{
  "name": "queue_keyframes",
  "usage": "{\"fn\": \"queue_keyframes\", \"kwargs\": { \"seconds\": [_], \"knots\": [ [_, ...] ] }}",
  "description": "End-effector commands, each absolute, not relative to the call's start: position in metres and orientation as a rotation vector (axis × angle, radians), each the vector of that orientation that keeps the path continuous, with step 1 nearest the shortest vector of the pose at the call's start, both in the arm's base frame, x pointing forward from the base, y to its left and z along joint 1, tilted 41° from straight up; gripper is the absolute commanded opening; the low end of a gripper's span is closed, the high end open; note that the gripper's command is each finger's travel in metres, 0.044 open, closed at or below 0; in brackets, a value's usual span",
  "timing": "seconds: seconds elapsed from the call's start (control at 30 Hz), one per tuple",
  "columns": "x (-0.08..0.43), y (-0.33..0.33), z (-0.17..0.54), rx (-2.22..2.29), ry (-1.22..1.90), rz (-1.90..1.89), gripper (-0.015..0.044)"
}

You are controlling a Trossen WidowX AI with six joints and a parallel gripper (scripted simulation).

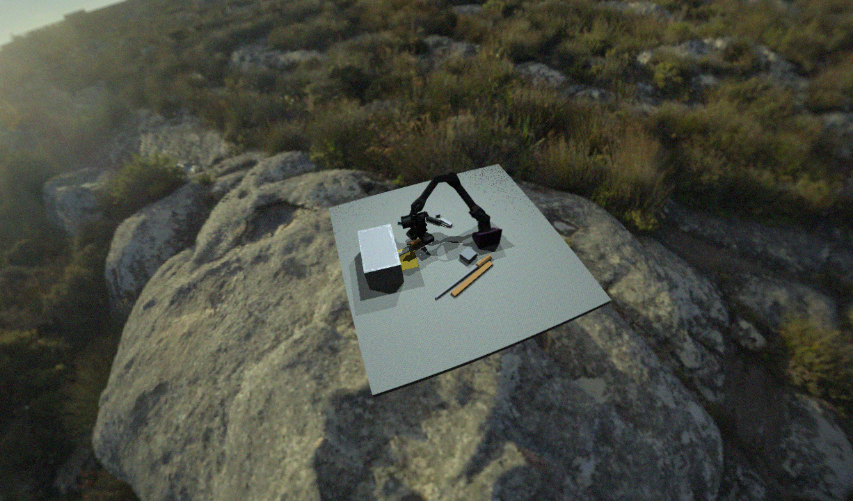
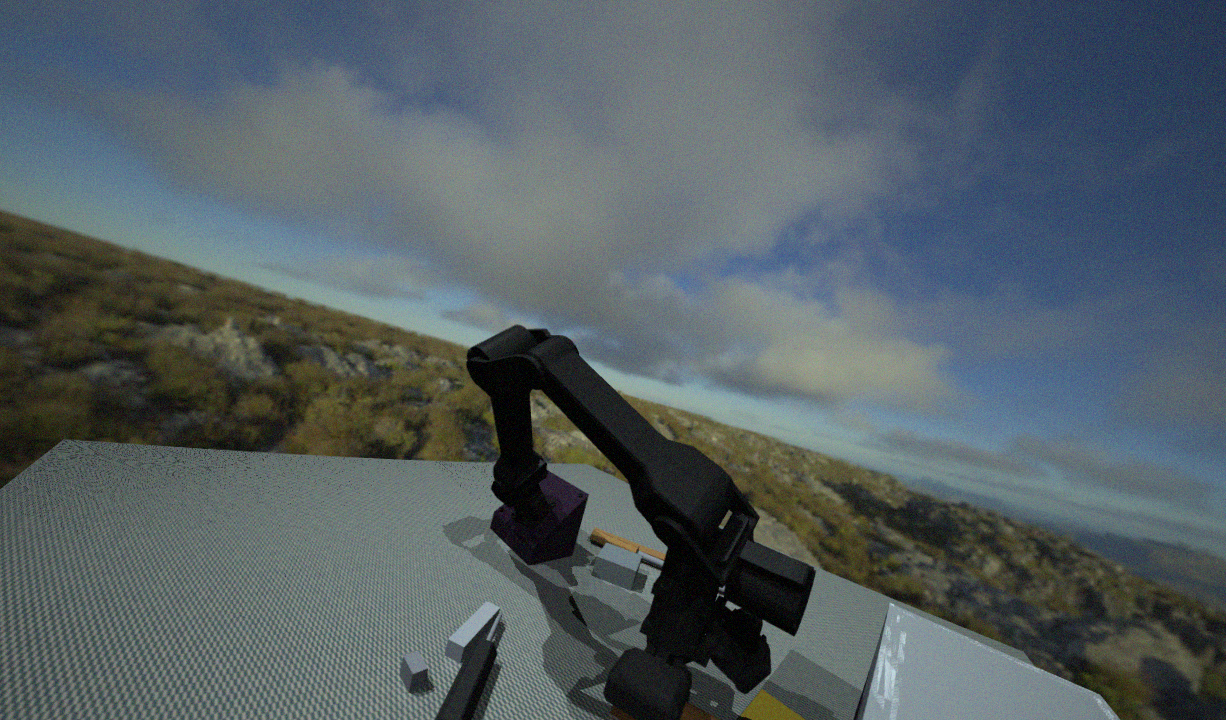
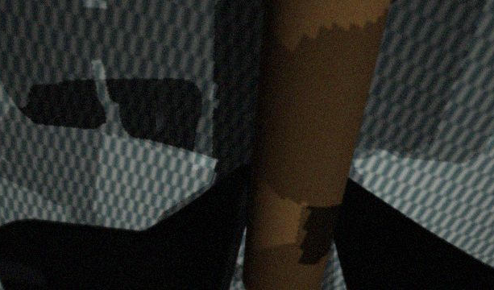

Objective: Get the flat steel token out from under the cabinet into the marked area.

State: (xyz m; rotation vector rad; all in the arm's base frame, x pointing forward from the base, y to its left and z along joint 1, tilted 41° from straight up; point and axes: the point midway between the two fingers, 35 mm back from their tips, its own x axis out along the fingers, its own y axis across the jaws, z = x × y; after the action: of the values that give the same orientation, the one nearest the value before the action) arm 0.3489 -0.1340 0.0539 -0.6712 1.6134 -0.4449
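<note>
The cabinet [image 1: 379, 248] [image 2: 975, 676] is a box with a pale top at the left in the top view. The yellow marked area [image 1: 409, 261] [image 2: 772, 706] lies beside it, partly in shadow. My gripper [image 1: 420, 241] [image 3: 289, 179] is shut on a brown handle [image 1: 415, 243] [image 3: 315, 113], which runs up through the wrist view. It holds the handle low over the table, near the marked area on the arm-base side. The far end of the held tool is not visible. The steel token is not visible in any view.
An orange bar [image 1: 473, 280] and a thin rod [image 1: 457, 280] with an orange handle [image 1: 483, 261] lie side by side. A grey block [image 1: 467, 254] [image 2: 615, 565] is near the purple arm base [image 1: 486, 237] [image 2: 559, 519]. A black-and-silver object [image 1: 440, 220] [image 2: 474, 631] and a small grey cube [image 2: 414, 671] lie behind the gripper.
</note>
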Motion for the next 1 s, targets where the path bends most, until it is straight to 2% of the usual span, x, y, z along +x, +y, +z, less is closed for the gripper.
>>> {"fn": "queue_keyframes", "kwargs": {
  "seconds": [0.0, 0.97],
  "knots": [
    [0.342, -0.135, 0.054, -0.676, 1.619, -0.441, 0.0],
    [0.31, -0.139, 0.06, -0.677, 1.621, -0.441, 0.0]
  ]
}}
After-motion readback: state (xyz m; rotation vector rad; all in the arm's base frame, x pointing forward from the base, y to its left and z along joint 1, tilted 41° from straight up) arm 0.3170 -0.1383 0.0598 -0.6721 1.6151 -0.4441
